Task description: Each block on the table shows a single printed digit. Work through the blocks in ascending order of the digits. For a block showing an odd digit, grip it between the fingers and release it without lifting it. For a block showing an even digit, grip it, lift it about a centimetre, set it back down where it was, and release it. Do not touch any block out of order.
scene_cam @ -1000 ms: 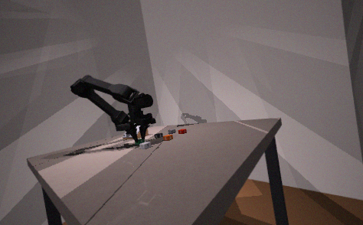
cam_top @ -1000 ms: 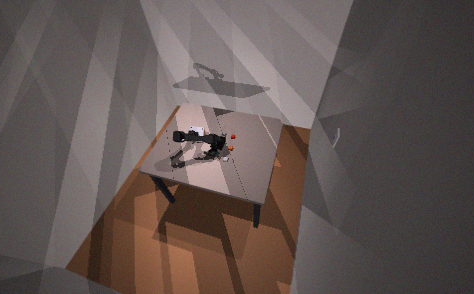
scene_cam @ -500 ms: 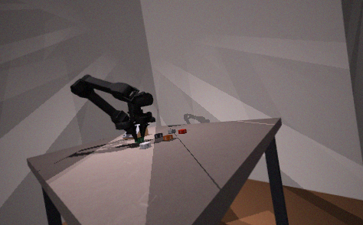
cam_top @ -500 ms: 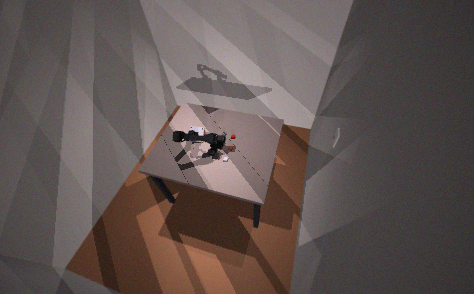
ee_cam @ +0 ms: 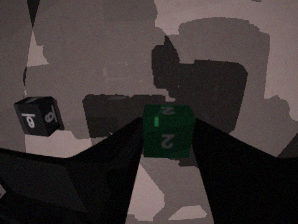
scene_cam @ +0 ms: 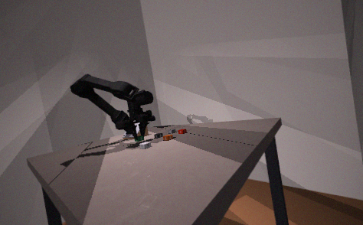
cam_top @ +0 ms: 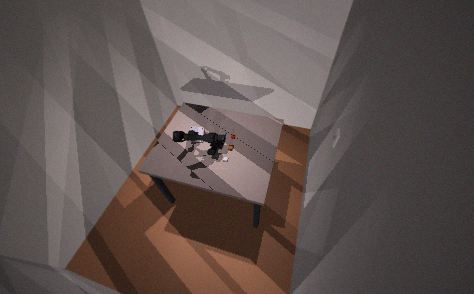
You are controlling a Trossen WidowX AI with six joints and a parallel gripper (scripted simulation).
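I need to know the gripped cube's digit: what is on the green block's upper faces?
The green block shows a printed 2 on two faces. Its sides against the jaws are covered.

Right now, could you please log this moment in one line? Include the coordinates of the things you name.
gripper [scene_cam: 139, 138] [ee_cam: 166, 124]: shut on green block | digit: 2 | black block [ee_cam: 38, 116]: ungripped
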